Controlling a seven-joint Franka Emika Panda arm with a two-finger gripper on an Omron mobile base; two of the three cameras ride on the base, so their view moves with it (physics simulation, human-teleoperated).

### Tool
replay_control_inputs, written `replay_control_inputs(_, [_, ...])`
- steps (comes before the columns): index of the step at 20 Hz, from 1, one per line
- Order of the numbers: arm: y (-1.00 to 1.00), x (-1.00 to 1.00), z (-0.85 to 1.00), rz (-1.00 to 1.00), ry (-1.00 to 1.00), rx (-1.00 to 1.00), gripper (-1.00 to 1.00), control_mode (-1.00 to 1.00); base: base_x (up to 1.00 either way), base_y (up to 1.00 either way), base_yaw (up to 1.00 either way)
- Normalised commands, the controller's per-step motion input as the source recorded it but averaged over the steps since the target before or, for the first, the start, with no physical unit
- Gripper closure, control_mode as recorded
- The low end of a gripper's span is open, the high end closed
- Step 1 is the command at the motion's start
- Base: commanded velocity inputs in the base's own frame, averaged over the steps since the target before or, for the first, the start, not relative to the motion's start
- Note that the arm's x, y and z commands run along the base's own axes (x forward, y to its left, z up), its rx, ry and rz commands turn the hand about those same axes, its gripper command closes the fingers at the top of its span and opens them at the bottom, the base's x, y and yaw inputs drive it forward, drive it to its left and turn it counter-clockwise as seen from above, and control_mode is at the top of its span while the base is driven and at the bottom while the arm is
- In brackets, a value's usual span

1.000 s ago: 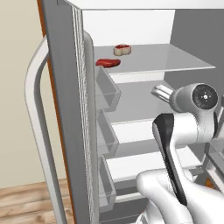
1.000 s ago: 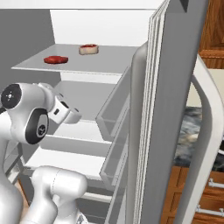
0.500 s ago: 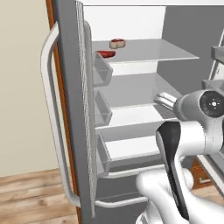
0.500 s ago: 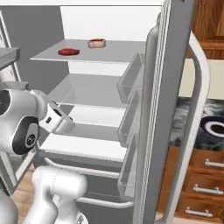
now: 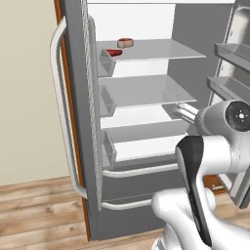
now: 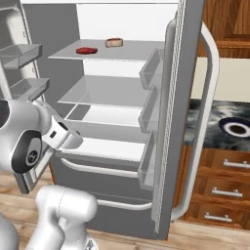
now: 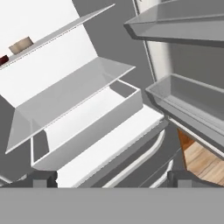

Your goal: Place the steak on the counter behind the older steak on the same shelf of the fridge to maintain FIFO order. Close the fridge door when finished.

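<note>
The steak (image 6: 114, 42), thick with a tan rim, lies on the fridge's top shelf (image 6: 132, 49), behind the flat all-red older steak (image 6: 86, 50). Both also lie there in the left base view, the steak (image 5: 126, 42) and the older steak (image 5: 114, 52). The hand view catches the steak (image 7: 21, 45) at its upper left. My gripper (image 7: 111, 179) is open and empty, well below that shelf, level with the lower shelves in front of the fridge (image 5: 146, 122). It is the gripper (image 5: 181, 110) in the left base view and the gripper (image 6: 75, 140) in the right base view. Both fridge doors stand open: one fridge door (image 5: 73, 97) on the left, the other fridge door (image 6: 183, 97) on the right. The counter (image 6: 215, 117) is right of the fridge.
Clear door bins (image 5: 233, 53) jut out near my wrist, and more bins (image 6: 151, 105) line the right door. A dark ringed dish (image 6: 237, 128) rests on the counter above wooden drawers (image 6: 222, 190). Wooden floor (image 5: 39, 210) stretches in front of the fridge.
The whole picture has shifted: the cameras have pulled back from the fridge, which now shows down to its bottom drawers. Both steaks stay on the top shelf. The gripper stays open.
</note>
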Motion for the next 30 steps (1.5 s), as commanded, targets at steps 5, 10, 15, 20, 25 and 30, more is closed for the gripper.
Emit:
replay_control_inputs(5, [0.0, 0.0, 0.0, 0.0, 0.0, 0.0, -1.0, 1.0, 0.2, 0.0, 0.0])
replay_control_inputs(10, [0.0, 0.0, 0.0, 0.0, 0.0, 0.0, -1.0, 1.0, 0.42, 0.0, 0.0])
replay_control_inputs(15, [0.0, 0.0, 0.0, 0.0, 0.0, 0.0, -1.0, -1.0, 0.0, 0.0, 0.0])
replay_control_inputs(20, [-0.41, -0.14, -0.03, -0.01, -0.09, 0.08, -1.0, -1.0, 0.0, 0.0, 0.0])
replay_control_inputs(25, [-1.0, -0.49, 0.0, -0.02, -0.28, 0.21, -1.0, -1.0, 0.0, 0.0, 0.0])
replay_control_inputs(30, [-0.5, -1.0, -0.33, -0.21, -0.36, 0.16, -1.0, -1.0, 0.0, 0.0, 0.0])
